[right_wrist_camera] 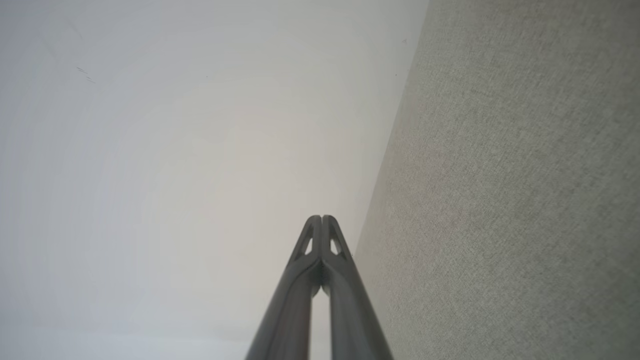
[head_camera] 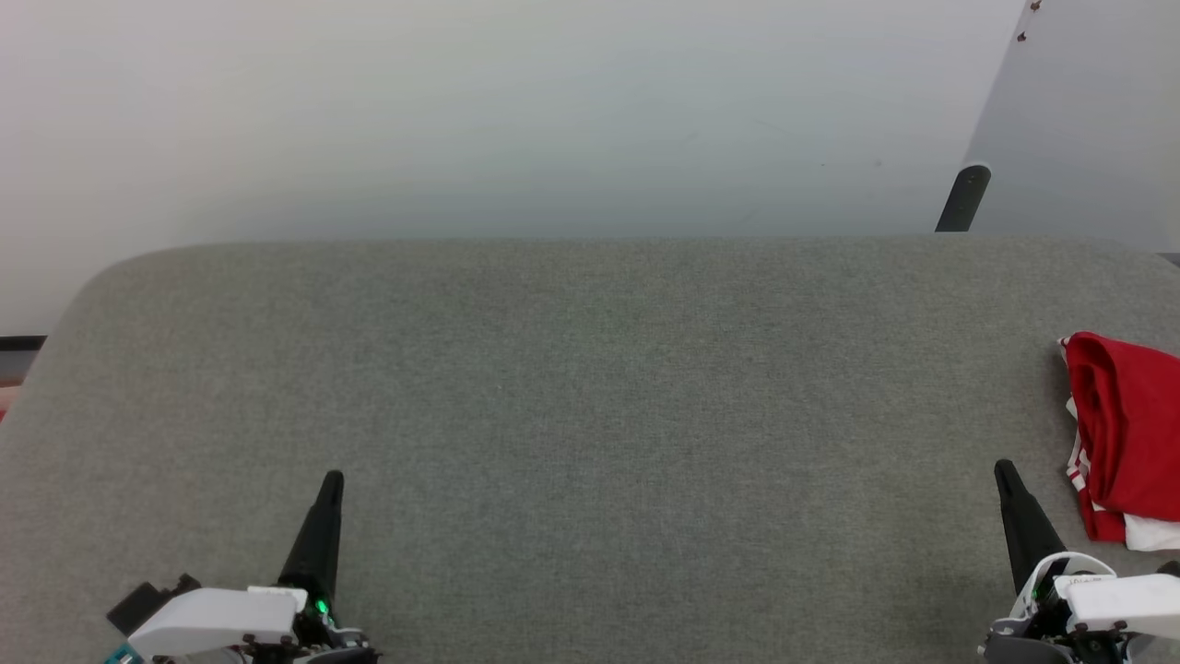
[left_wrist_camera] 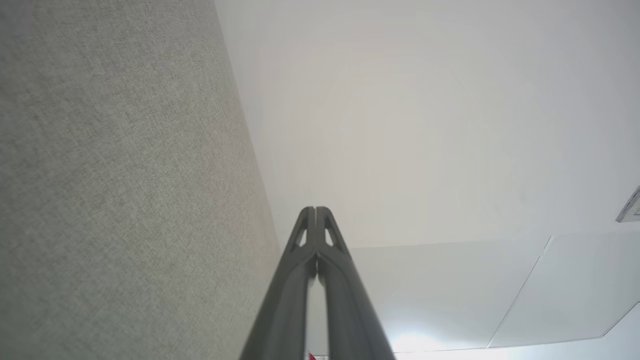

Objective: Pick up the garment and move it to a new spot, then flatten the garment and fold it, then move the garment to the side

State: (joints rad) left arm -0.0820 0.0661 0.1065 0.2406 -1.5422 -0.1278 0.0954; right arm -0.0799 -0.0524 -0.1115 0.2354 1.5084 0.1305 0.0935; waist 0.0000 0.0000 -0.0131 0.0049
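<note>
**Grey fabric surface [head_camera: 590, 387] with the garment [head_camera: 1129, 433] at its right edge.**
Reading left to right, we see the left hand [head_camera: 331, 480], its fingers pressed together and holding nothing. Next comes the right hand [head_camera: 1003, 468], likewise closed and empty. Just beside it lies the folded red garment with white striped trim, partly cut off by the frame.

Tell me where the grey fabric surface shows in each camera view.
Head view: the grey fabric surface spans the lower part, edge to edge.
Left wrist view: the grey fabric surface covers the left side.
Right wrist view: the grey fabric surface covers the right side.
Shared landmark: the pale wall bordering it.
</note>
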